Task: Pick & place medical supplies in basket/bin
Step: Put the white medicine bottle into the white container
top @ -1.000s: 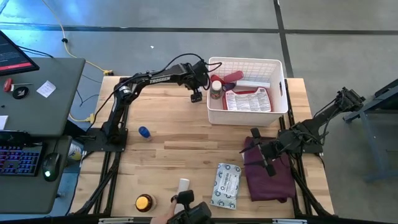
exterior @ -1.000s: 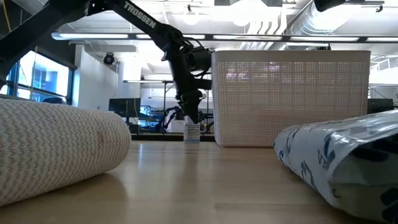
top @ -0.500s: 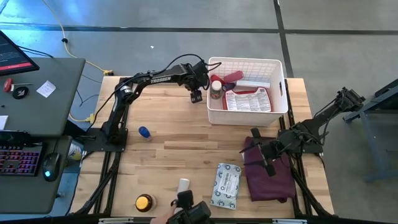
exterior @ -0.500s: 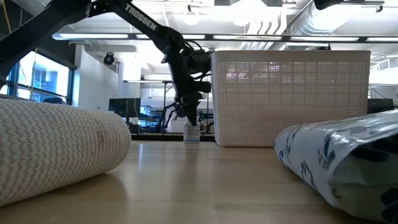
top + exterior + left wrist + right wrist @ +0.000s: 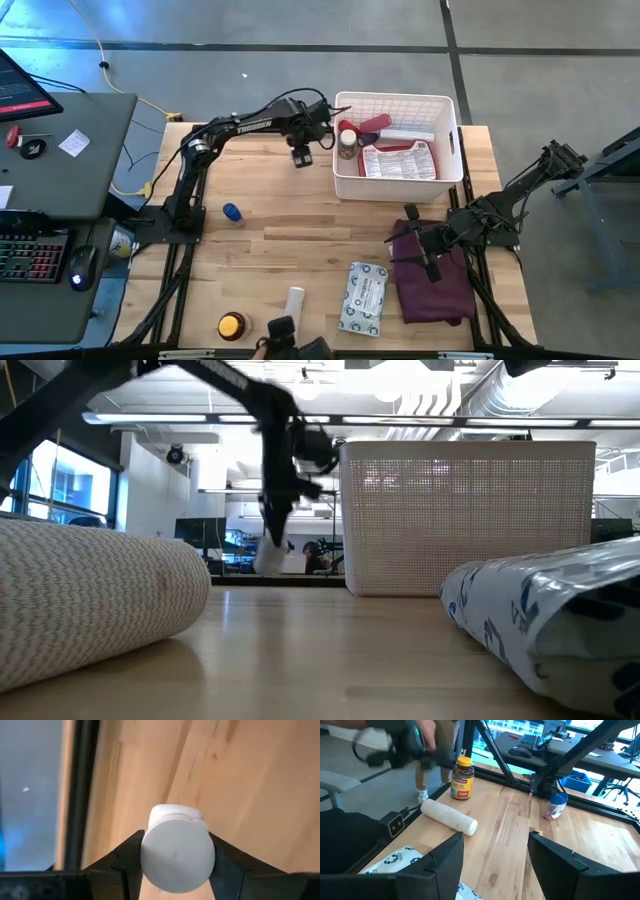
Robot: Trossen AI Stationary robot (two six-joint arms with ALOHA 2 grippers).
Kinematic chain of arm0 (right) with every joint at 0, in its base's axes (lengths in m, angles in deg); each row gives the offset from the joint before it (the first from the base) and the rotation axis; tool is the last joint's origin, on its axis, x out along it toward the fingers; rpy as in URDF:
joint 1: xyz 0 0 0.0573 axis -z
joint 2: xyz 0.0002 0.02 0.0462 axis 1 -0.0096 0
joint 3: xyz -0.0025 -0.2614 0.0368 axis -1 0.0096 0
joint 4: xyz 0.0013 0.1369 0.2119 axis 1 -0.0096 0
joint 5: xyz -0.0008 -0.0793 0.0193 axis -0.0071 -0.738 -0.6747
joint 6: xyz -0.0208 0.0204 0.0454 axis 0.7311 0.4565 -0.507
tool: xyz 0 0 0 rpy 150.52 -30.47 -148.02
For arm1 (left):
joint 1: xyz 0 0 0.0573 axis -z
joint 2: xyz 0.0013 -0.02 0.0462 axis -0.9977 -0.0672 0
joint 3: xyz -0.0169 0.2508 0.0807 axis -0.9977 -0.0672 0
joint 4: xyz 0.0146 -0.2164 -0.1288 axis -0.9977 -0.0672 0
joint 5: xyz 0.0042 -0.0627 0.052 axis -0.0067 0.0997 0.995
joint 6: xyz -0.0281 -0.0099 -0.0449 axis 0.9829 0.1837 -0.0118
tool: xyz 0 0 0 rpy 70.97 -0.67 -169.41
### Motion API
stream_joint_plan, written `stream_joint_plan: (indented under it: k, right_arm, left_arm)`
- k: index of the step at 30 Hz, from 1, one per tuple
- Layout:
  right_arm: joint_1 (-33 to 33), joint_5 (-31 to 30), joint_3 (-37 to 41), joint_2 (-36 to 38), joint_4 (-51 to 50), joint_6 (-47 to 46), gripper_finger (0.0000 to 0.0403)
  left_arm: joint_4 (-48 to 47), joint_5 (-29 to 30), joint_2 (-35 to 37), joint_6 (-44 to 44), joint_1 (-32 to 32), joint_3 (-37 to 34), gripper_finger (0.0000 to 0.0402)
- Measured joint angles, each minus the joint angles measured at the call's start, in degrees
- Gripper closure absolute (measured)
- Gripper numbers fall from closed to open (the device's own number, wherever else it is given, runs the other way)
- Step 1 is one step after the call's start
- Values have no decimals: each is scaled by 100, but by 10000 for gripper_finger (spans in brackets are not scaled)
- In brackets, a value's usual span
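Observation:
My left gripper hangs left of the white lattice basket, shut on a small white bottle; in the low view it is blurred. The basket holds a red case, a brown bottle and a red tube. On the table lie a blue-capped bottle, an orange-lidded brown bottle, a white roll and a grey-white packet. My right gripper waits open over the maroon cloth. My left gripper pinches the white bottle at its round cap between the two fingers, one on each side. It comes from above, pointing down. The bottle stands upright below the fingers and seems just clear of the table in the low view, though blur hides its base.
The far-right part of the table is taken by the basket, with bare wood in the middle. A person's hand with a dark object reaches in at the near edge. The roll and packet fill the low view's foreground.
My left gripper, shut on the white bottle, has moved from beside the basket's left wall toward the table's left. The bottle, which stood on the table next to the basket, has gone with it. The hand at the near edge has drawn back.

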Motion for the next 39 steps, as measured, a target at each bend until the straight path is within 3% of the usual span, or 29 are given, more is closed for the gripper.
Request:
stream_joint_plan:
  k: [7,11,16,22,32,39]
  right_arm:
    - [-1,2,0,2,72,25,192]
    - [-2,5,0,3,306,188,192]
    - [-2,31,0,4,658,455,192]
    - [-2,33,0,4,781,576,192]
    - [-2,155,0,13,791,844,192]
    - [-2,155,0,13,793,942,192]
  left_arm:
    - [-927,438,825,251,428,1085,197]
    - [-626,428,1250,386,769,1962,197]
    - [58,402,1261,414,1205,2795,197]
    - [699,280,904,199,1497,2812,197]
    - [755,-472,-249,259,1356,2805,196]
    - [824,-535,-613,281,1372,2803,196]
